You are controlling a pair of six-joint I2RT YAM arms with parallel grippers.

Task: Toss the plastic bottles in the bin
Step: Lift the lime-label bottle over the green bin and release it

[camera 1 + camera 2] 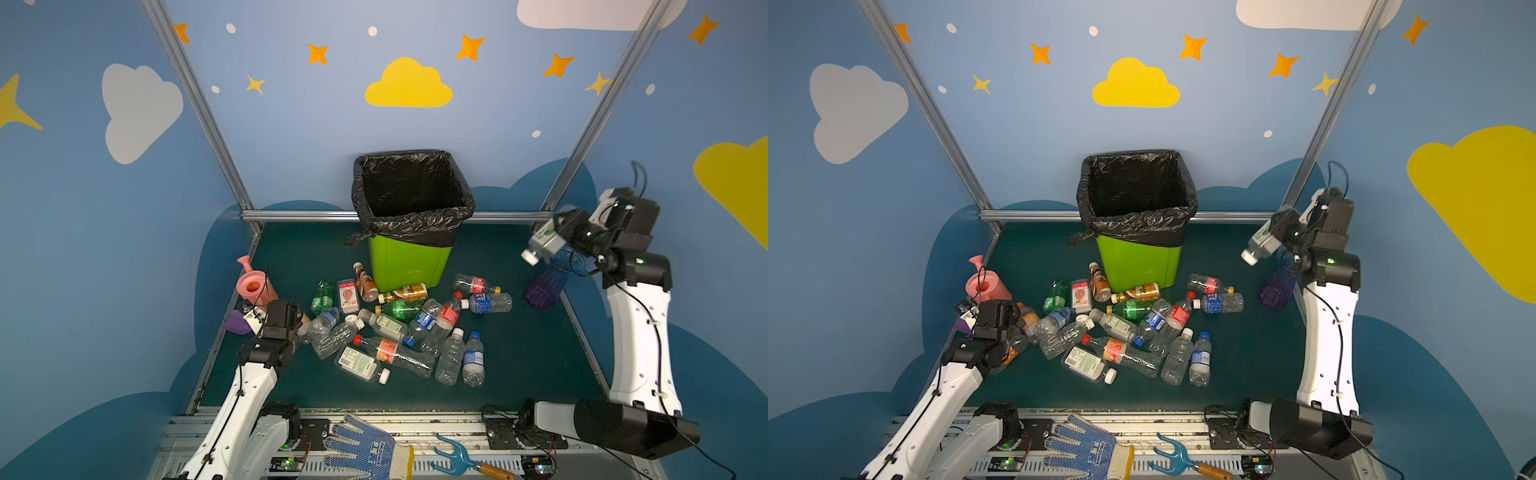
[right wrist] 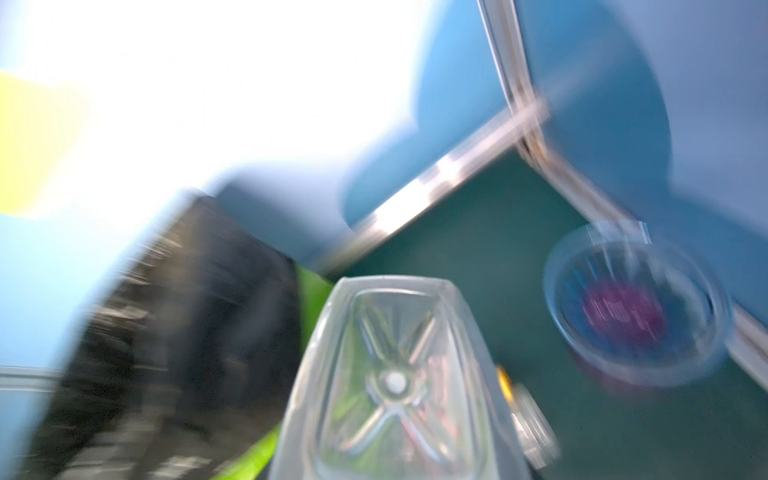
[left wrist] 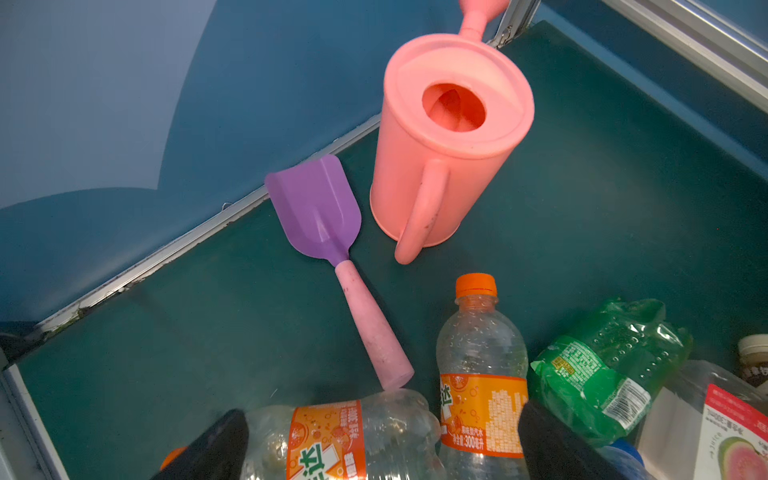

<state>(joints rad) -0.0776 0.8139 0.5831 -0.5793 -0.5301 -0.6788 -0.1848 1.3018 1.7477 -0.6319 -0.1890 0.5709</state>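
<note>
Bottle point(image 1: 541, 242) pinched in my right hand point(image 1: 559, 236) slants cap-down toward the bin point(image 1: 409, 266); my left hand point(image 3: 382, 449) hangs spread.

The right wrist view is all smear: bin point(image 2: 166, 332) and vase point(image 2: 636, 311) are streaks, and the bottle point(image 2: 395, 386) shows only its base. From above, the left arm point(image 1: 249, 382) covers most of the shovel point(image 1: 237, 323); the right arm point(image 1: 640, 332) hides part of the vase.
</note>
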